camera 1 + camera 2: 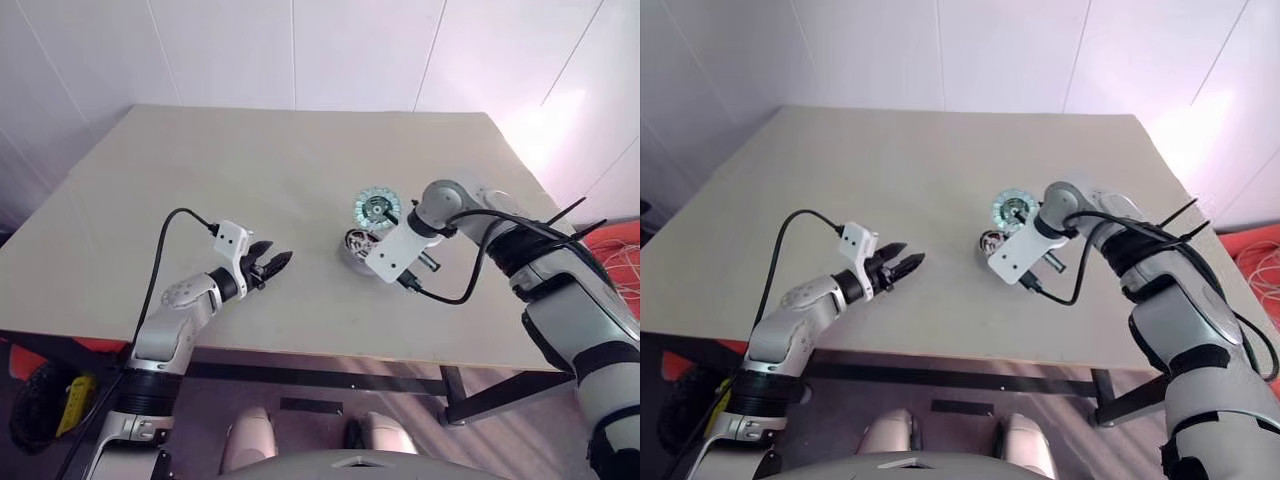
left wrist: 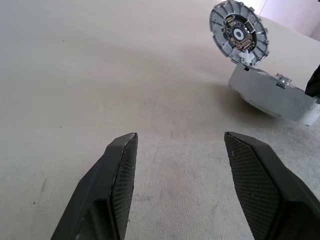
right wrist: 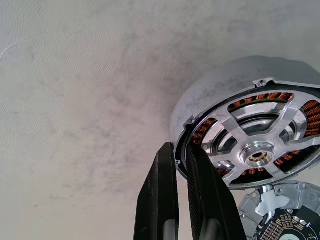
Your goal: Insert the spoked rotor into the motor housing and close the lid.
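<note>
Nearest us, our left pincer (image 1: pixel 268 264) is hovering open and empty over bare surface (image 1: pixel 250 170) by the near edge, with free room ahead. Rightward, we are seeing the spoked rotor (image 3: pixel 260 150) sitting inside the motor housing (image 3: pixel 210 95), copper windings showing through its cut-outs. Our right pincer (image 3: pixel 181 165) is pointing down, closed on the housing's rim, holding it. Just beyond is standing the lid (image 2: pixel 239 32), tipped up on edge against the housing, waiting.

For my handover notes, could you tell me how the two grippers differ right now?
The left gripper stands open, aimed nearly level across the bare table; the right gripper is shut, pointing steeply down, on the motor housing's rim, where the spoked rotor sits. Both have black fingers; the left holds nothing, the right holds the housing.
</note>
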You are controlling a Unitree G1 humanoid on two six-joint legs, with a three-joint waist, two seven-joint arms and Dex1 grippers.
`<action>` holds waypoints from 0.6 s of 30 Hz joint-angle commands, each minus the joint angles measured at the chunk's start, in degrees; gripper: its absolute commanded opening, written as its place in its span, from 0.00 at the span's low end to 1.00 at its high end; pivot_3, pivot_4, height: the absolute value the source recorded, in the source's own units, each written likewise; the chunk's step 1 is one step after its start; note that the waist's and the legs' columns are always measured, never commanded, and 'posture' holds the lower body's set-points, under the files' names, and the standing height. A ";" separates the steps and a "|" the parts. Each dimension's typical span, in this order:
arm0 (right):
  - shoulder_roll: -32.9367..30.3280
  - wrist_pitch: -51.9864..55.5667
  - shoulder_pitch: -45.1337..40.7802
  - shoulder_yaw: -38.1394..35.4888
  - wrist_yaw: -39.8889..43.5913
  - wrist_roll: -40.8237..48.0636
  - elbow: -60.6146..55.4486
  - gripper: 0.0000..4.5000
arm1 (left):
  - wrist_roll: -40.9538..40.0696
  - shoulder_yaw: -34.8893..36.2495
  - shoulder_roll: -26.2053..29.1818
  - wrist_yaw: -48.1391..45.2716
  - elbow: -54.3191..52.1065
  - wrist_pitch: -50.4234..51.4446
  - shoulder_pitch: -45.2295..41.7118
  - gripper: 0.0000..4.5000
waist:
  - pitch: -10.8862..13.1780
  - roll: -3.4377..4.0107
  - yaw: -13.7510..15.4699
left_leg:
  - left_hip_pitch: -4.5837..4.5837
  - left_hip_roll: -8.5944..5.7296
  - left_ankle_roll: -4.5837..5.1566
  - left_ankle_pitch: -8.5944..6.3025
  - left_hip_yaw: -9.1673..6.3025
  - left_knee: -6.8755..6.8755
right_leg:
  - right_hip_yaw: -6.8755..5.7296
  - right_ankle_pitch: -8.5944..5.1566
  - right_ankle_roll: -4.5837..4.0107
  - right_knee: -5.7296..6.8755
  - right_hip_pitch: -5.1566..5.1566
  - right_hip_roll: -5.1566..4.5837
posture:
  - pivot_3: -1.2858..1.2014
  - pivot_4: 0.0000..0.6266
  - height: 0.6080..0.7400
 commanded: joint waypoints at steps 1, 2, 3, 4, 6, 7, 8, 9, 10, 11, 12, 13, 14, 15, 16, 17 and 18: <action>-0.84 11.70 1.96 -4.81 6.33 6.82 -10.81 0.00 | -0.04 0.37 -0.18 0.22 -0.63 -1.13 -0.16 0.66 | 0.00 0.00 -0.04 | -0.01 0.01 0.03 -0.01 0.00 0.01 | -0.01 0.00 0.00 -0.01 0.00 0.00 | 0.52 0.00 1.00; 0.01 17.72 2.65 -5.80 7.50 8.10 -13.42 0.00 | -0.03 0.33 -0.25 0.28 -0.69 -1.12 -0.09 0.66 | 0.00 0.00 -0.18 | -0.02 0.01 0.06 -0.01 0.01 0.00 | -0.01 0.00 0.00 -0.01 -0.01 0.01 | 0.52 0.00 1.00; 1.17 24.85 3.13 -6.54 8.11 9.44 -16.02 0.00 | -0.03 0.32 -0.30 0.32 -0.73 -1.12 -0.01 0.66 | 0.01 0.01 -0.29 | -0.01 0.03 0.08 -0.01 0.01 0.01 | -0.01 0.00 0.00 -0.01 -0.01 0.02 | 0.52 0.00 1.00; 1.99 32.70 3.31 -6.54 8.42 11.20 -18.62 0.00 | -0.05 0.28 -0.37 0.38 -0.77 -1.10 0.05 0.66 | 0.01 0.02 -0.37 | 0.00 0.05 0.09 0.00 0.02 0.02 | -0.01 0.00 0.00 0.02 -0.02 0.03 | 0.52 0.00 1.00; 3.64 43.70 3.40 -6.78 8.51 12.22 -22.00 0.00 | -0.04 0.27 -0.50 0.47 -0.85 -1.07 0.11 0.66 | 0.04 0.08 -0.29 | 0.04 0.09 0.08 0.04 0.02 0.04 | 0.00 0.01 -0.02 0.10 -0.03 0.06 | 0.52 0.00 1.00; 4.46 48.09 3.24 -6.83 8.18 12.26 -22.99 0.00 | 0.00 0.28 -0.55 0.49 -0.88 -1.06 0.16 0.66 | 0.04 0.08 -0.11 | 0.07 0.11 -0.01 0.03 0.02 0.04 | -0.01 0.01 -0.03 0.16 -0.03 0.08 | 0.52 0.00 1.00; 5.41 52.13 2.89 -6.80 7.71 12.36 -23.55 0.00 | 0.00 0.36 -0.57 0.47 -0.89 -1.07 0.22 0.66 | 0.04 0.08 0.04 | 0.10 0.12 -0.04 0.03 0.01 0.06 | -0.01 0.00 -0.03 0.19 -0.03 0.07 | 0.52 0.00 1.00; 6.63 55.90 2.44 -6.84 6.16 12.31 -23.45 0.00 | 0.03 0.39 -0.60 0.50 -0.93 -1.08 0.30 0.66 | 0.04 0.08 0.16 | 0.11 0.12 -0.06 0.04 0.01 0.07 | -0.01 0.00 -0.04 0.21 -0.03 0.07 | 0.52 0.00 1.00; 7.19 58.27 2.07 -6.54 5.38 12.27 -23.29 0.00 | 0.02 0.43 -0.61 0.54 -1.01 -1.06 0.35 0.66 | 0.04 0.08 0.28 | 0.10 0.11 -0.06 0.05 0.01 0.11 | 0.00 0.00 -0.03 0.22 -0.01 0.07 | 0.52 0.00 1.00; 7.39 60.30 1.90 -6.19 5.33 12.31 -23.32 0.00 | 0.00 0.49 -0.60 0.57 -1.09 -1.04 0.40 0.66 | 0.05 0.08 0.55 | 0.10 0.11 -0.06 0.05 -0.01 0.16 | -0.01 0.00 -0.03 0.23 0.01 0.06 | 0.52 0.00 1.00; 7.50 61.94 1.88 -5.91 5.21 12.27 -23.32 0.00 | -0.01 0.53 -0.60 0.63 -1.17 -1.04 0.46 0.66 | 0.05 0.08 0.97 | 0.07 0.10 -0.06 0.04 -0.02 0.20 | -0.01 0.00 -0.03 0.22 0.02 0.05 | 0.52 0.00 1.00; 7.33 62.81 2.01 -5.55 5.23 12.18 -23.42 0.00 | -0.03 0.57 -0.58 0.70 -1.29 -1.03 0.55 0.66 | 0.05 0.08 1.30 | 0.05 0.07 -0.06 0.04 -0.02 0.24 | 0.00 0.00 -0.03 0.22 0.03 0.02 | 0.52 0.00 1.00; 7.20 64.13 2.12 -5.24 5.35 12.25 -23.65 0.00 | -0.06 0.64 -0.53 0.72 -1.40 -1.02 0.65 0.66 | 0.04 0.08 1.55 | 0.06 0.06 -0.05 0.03 -0.02 0.25 | 0.00 0.00 -0.02 0.21 0.04 0.01 | 0.52 0.00 1.00; 7.03 65.26 2.27 -4.93 5.50 12.37 -24.07 0.00 | -0.09 0.74 -0.48 0.76 -1.52 -1.00 0.79 0.66 | 0.05 0.08 1.64 | 0.06 0.05 -0.04 0.03 -0.02 0.25 | 0.00 0.00 -0.02 0.21 0.06 0.00 | 0.52 0.00 1.00; 6.89 66.34 2.37 -4.71 5.62 12.55 -24.49 0.00 | -0.12 0.81 -0.46 0.83 -1.60 -1.00 0.89 0.66 | 0.05 0.08 1.68 | 0.06 0.05 -0.04 0.02 -0.02 0.25 | 0.00 0.00 -0.02 0.21 0.07 0.00 | 0.52 0.00 1.00; 7.05 68.43 2.36 -4.53 5.78 12.92 -25.04 0.00 | -0.15 0.89 -0.42 0.86 -1.67 -1.03 1.01 0.66 | 0.04 0.08 1.69 | 0.06 0.05 -0.05 0.02 -0.02 0.25 | 0.00 0.00 -0.02 0.21 0.07 0.00 | 0.52 0.00 1.00; 7.29 70.14 2.32 -4.40 5.78 13.22 -25.48 0.00 | -0.16 0.93 -0.43 0.93 -1.73 -1.04 1.09 0.66 | 0.04 0.08 1.67 | 0.07 0.06 -0.05 0.02 -0.03 0.24 | 0.00 0.00 -0.02 0.21 0.06 0.00 | 0.52 0.00 1.00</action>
